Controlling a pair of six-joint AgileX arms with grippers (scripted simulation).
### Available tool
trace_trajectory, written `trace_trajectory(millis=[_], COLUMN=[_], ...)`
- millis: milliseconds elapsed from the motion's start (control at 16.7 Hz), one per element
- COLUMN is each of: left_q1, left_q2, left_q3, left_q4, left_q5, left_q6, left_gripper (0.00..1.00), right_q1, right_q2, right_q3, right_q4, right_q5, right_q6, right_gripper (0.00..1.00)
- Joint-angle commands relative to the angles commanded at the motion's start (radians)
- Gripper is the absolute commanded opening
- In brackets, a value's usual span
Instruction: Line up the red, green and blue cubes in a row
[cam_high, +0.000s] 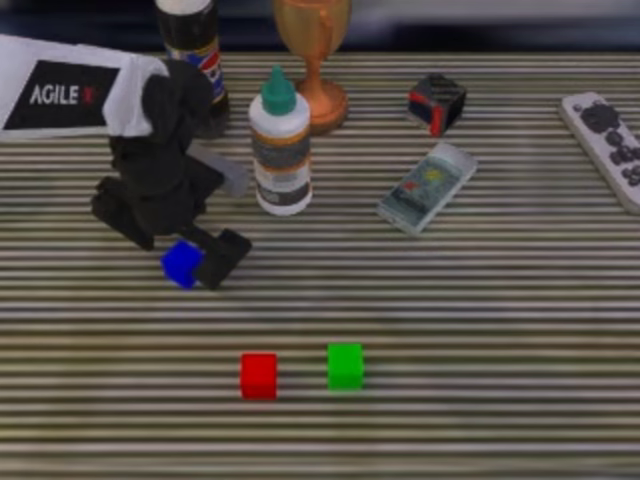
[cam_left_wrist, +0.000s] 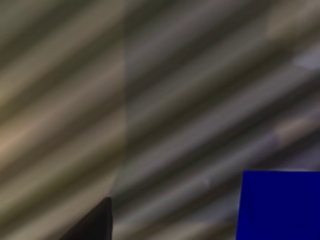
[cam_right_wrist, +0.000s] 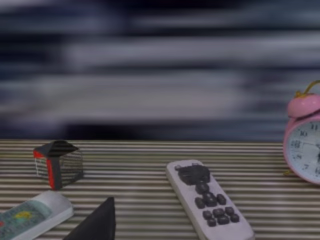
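Two cubes sit near the table's front for you: red cube (cam_high: 258, 375) w/ green cube (cam_high: 345, 365) just beside it on the right, not touching. Your left gripper (cam_high: 193, 262) is down at the table's left, fingers apart around the blue cube (cam_high: 181, 265); can't tell if they touch it. Right arm's out of the top view.

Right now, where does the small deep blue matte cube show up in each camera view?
Top view: the small deep blue matte cube sits left of centre, between the left gripper's fingers.
Left wrist view: it fills the lower right corner.
Right wrist view: not in it.
Shared landmark: the striped tabletop, seen in every view.
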Motion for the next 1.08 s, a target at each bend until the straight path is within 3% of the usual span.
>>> trace_trajectory(millis=[660, 1080], left_q1=[0.0, 0.0], left_q2=[0.0, 0.0], left_q3=[0.0, 0.0], left_q4=[0.0, 0.0], left_q5=[0.0, 0.0], left_q6=[0.0, 0.0], left_gripper=[0.02, 0.0], right_q1=[0.0, 0.0], right_q2=[0.0, 0.0], right_q3=[0.0, 0.0], right_q4=[0.0, 0.0], right_q5=[0.0, 0.0], right_q6=[0.0, 0.0], right_gripper=[1.0, 1.0])
